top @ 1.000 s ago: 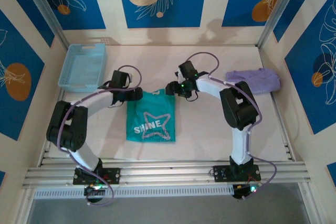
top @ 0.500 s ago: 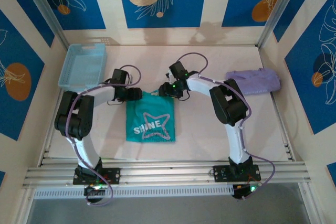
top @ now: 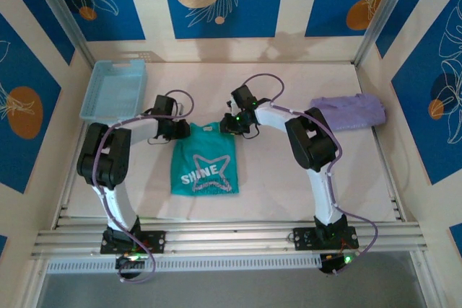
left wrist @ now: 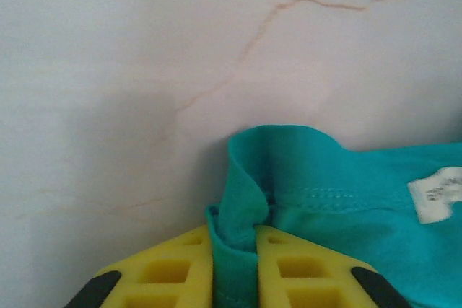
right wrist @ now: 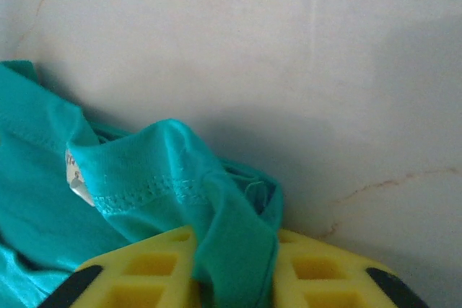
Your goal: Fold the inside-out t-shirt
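Left gripper (left wrist: 234,261) and right gripper (right wrist: 234,261) are each pinched shut on a far corner of the inside-out t-shirt (top: 205,164), which lies flat mid-tabletop (top: 289,171). Risk: the bites are thin bunches of fabric. An uneven lift could slip a corner out and skew the fold.

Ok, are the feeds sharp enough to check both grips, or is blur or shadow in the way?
Top external: evenly lit, no glare, print on the t-shirt legible. Left wrist: slightly soft, stitching clear, cloth pinched in the left claw, faint shadow on the table. Right wrist: equally soft, cloth bunched in the right claw, darker shadow behind it.
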Action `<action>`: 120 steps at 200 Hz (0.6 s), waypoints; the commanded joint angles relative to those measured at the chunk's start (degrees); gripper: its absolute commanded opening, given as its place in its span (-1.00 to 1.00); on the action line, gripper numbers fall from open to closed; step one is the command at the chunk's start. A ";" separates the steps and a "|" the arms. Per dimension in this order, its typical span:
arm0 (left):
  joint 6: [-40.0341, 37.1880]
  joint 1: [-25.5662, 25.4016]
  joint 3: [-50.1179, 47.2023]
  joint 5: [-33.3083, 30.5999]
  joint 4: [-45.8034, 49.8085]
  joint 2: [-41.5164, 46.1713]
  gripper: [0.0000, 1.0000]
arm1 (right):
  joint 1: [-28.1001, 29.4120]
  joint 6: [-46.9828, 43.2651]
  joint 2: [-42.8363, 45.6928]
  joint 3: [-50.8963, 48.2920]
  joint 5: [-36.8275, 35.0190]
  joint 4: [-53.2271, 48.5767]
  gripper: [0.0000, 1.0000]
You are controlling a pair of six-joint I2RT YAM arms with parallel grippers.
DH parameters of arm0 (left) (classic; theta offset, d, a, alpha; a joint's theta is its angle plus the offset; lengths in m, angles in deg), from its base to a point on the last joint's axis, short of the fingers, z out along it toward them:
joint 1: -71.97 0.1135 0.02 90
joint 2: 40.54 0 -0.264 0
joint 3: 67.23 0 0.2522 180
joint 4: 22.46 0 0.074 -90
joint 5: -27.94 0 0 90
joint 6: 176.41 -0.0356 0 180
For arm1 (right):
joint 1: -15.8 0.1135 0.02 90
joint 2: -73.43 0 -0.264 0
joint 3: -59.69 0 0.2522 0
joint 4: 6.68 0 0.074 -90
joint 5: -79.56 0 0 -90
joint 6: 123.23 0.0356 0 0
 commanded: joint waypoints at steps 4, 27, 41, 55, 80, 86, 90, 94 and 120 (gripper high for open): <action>0.37 -0.98 -0.29 4.98 0.04 -1.54 -0.82 | -0.52 1.31 -0.61 -1.29 3.33 3.54 -0.69; 1.27 -0.33 -1.03 5.21 -1.70 -0.52 -0.97 | -1.33 2.16 1.57 -3.26 4.79 7.31 -0.93; 1.97 0.48 -2.02 5.67 -3.22 0.78 -1.00 | -2.00 2.14 3.74 -5.00 4.42 9.20 -1.00; 2.86 1.58 -3.31 6.50 -5.10 2.50 -1.00 | -2.84 2.35 6.19 -7.45 4.16 11.59 -1.00; 5.33 2.78 -5.42 9.42 -10.63 4.65 -1.00 | -3.84 3.01 9.72 -11.61 3.89 16.68 -1.00; 5.86 2.85 -5.60 9.95 -11.75 4.86 -1.00 | -3.91 3.10 10.17 -12.08 4.01 17.58 -1.00; 6.22 2.81 -5.52 10.32 -12.48 4.99 -1.00 | -3.95 3.15 10.37 -12.33 3.93 18.05 -1.00; 6.57 2.81 -5.40 10.63 -13.10 4.97 -1.00 | -4.04 3.10 10.57 -12.42 3.94 18.42 -1.00; 8.31 2.88 -2.35 11.99 -15.26 4.87 -1.00 | -5.18 2.24 11.81 -10.40 3.94 19.27 -1.00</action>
